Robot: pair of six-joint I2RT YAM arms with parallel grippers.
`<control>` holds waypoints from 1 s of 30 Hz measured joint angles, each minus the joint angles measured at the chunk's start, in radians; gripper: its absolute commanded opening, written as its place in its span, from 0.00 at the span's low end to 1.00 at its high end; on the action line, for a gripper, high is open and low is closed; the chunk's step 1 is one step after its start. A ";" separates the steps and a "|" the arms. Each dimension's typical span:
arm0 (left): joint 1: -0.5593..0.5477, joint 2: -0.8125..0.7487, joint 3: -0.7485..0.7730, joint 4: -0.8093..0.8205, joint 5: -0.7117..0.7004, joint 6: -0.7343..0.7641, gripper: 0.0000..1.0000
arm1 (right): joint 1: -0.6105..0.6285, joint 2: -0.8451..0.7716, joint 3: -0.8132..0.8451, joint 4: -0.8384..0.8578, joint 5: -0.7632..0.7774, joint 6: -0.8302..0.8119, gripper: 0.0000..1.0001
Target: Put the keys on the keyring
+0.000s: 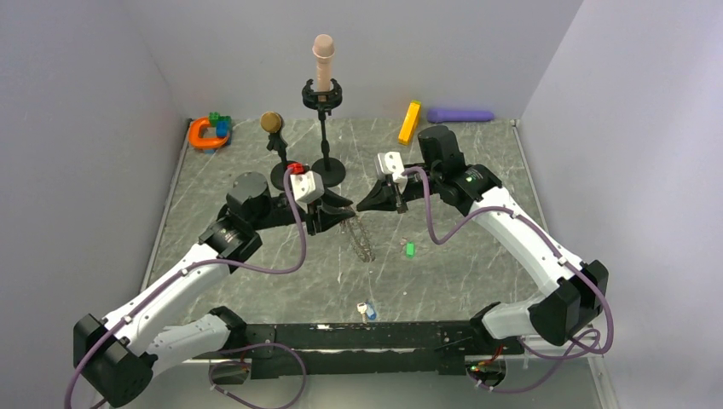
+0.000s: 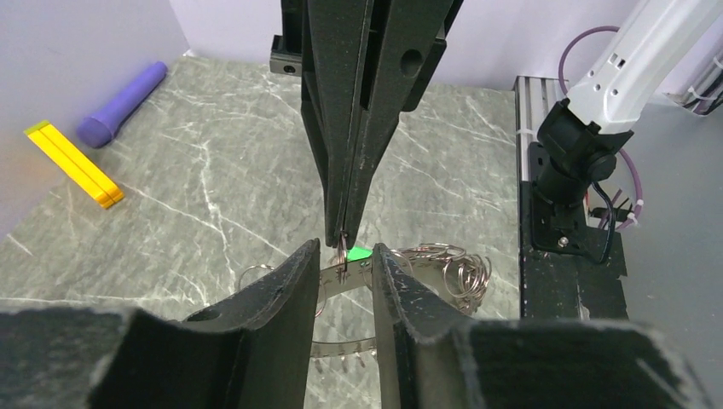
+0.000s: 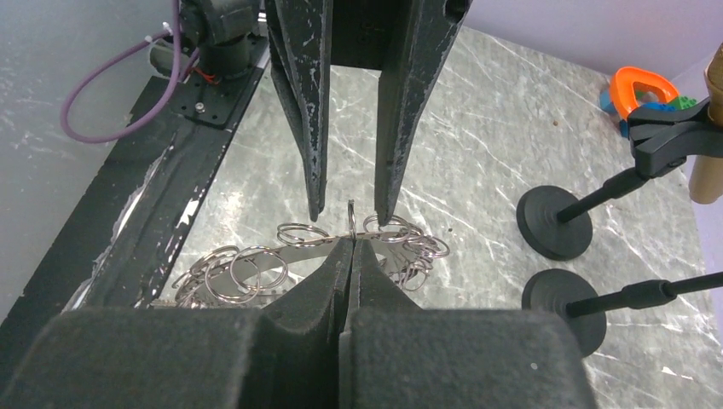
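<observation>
The keyring [image 1: 361,241] is a dark metal band hung with several small split rings [image 3: 230,271]. It hangs in the air where my two grippers meet. My right gripper [image 3: 351,242] is shut on one small split ring [image 3: 351,215] standing upright on the band. My left gripper [image 2: 342,258] faces it, open, with its fingertips [image 3: 315,209] on either side of that ring and the band [image 2: 328,279] running between them. The green key [image 1: 410,249] lies on the table right of the keyring, and its green head [image 2: 361,252] shows behind the jaws. A small red cable connector [image 1: 296,167] shows on my left wrist.
Two black stands on round bases [image 3: 554,223] are at the back left, one holding a peg [image 1: 323,58]. An orange clamp [image 1: 205,132], a yellow block [image 1: 410,122] and a purple cylinder [image 1: 460,115] lie along the back wall. A small blue-white item [image 1: 367,311] sits near the base rail.
</observation>
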 measured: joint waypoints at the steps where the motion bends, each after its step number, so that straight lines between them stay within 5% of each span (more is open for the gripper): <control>1: -0.002 0.003 0.001 -0.002 0.000 0.000 0.33 | 0.000 0.001 0.000 0.000 0.000 0.000 0.00; 23: -0.020 0.025 0.013 -0.044 -0.025 0.025 0.14 | 0.000 0.001 0.000 -0.001 0.001 -0.001 0.00; 27: -0.020 0.024 0.013 -0.044 -0.030 0.024 0.00 | 0.000 0.001 0.000 -0.001 0.002 0.000 0.00; 30: -0.021 0.024 0.013 -0.047 -0.030 0.026 0.00 | 0.000 0.001 0.000 0.000 0.002 0.003 0.00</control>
